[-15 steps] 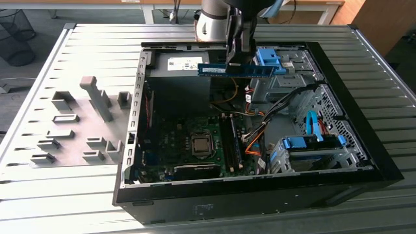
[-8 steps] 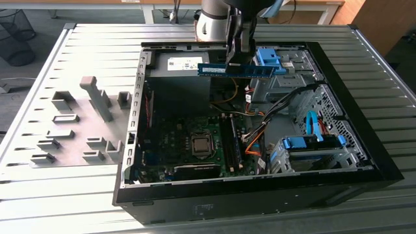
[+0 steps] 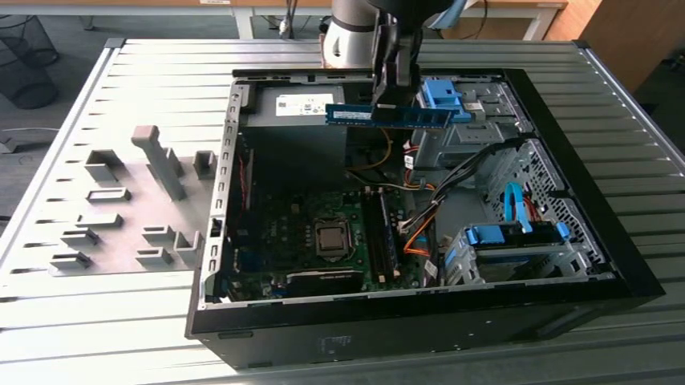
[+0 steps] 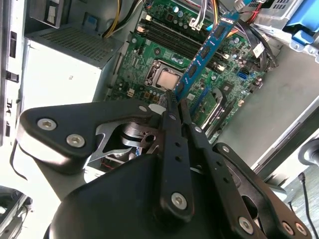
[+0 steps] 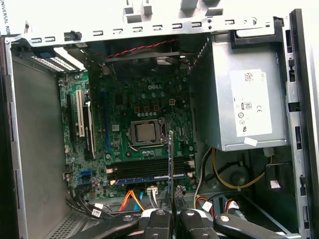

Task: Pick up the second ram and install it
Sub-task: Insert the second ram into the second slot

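In the exterior view the pick-up half looks done to me: the second ram hangs level in the upper centre of the frame, above the open computer case and in front of the power supply. The gripper comes down on it from above, its fingers pinched on the stick near its middle. The install is what remains, as I judge it: the memory slots lie lower in the frame on the motherboard, well apart from the stick. On the exterior view's left a grey fixture plate rests on the slatted table. In the second wrist view the ram runs out from the gripper over the motherboard, dark chips facing the camera, passing just beside the processor socket in the picture. The fingers are pressed onto its two faces with only the board's thickness between them. In the first wrist view I see the ram edge-on as a thin line rising from between the fingers, crossing the memory slots at roughly a right angle, so it is neither lined up with them nor seated. A blue strip lies along one slot; I cannot tell whether that is a fitted stick.
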You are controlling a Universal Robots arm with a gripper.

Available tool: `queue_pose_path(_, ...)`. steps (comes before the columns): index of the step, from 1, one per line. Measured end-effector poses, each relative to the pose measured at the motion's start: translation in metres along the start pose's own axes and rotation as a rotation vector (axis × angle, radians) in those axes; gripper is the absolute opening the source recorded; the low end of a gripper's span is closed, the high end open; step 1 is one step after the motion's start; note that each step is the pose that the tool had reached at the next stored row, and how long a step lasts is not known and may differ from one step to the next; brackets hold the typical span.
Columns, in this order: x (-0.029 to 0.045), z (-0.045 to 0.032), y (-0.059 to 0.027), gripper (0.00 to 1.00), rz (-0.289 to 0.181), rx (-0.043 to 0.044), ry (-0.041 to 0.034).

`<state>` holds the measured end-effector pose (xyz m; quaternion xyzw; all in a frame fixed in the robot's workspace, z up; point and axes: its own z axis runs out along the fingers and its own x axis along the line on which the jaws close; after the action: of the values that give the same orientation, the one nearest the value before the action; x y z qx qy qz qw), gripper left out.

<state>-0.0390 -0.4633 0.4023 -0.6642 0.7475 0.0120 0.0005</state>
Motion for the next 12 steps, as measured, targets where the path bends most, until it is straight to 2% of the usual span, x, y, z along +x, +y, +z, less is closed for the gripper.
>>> queue_pose_path(12,0.0000,0.0003,0.0000,0.14,0.114,0.0019,-0.0019)
